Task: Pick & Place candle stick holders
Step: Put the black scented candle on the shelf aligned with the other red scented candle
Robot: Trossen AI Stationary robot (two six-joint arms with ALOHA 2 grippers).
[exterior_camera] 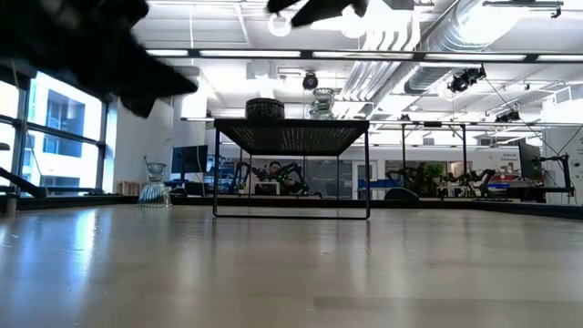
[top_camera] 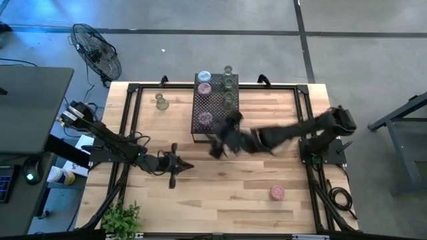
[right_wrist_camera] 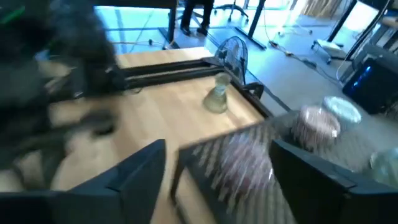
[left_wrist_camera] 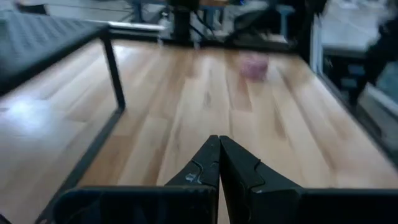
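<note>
The black perforated stand [top_camera: 213, 110] sits at the table's far middle, with several candle stick holders on its top: pale blue [top_camera: 203, 77], pink [top_camera: 203, 88], greenish [top_camera: 229, 85] and purple [top_camera: 205, 119]. A clear-greenish holder [top_camera: 160, 101] rests on the table left of the stand. A pink one [top_camera: 277, 193] rests on the table near the right front. My right gripper [top_camera: 223, 139] hovers open, blurred, at the stand's near edge; its fingers [right_wrist_camera: 143, 171] point nearly level, holding nothing. My left gripper [top_camera: 175, 163] is shut and empty, left of centre.
One more holder [top_camera: 228, 69] shows at the stand's far edge. A potted plant [top_camera: 121, 219] stands at the near left corner. Black rails [top_camera: 127, 120] run along the table's left and right sides. Bare wood lies between the stand and the near edge.
</note>
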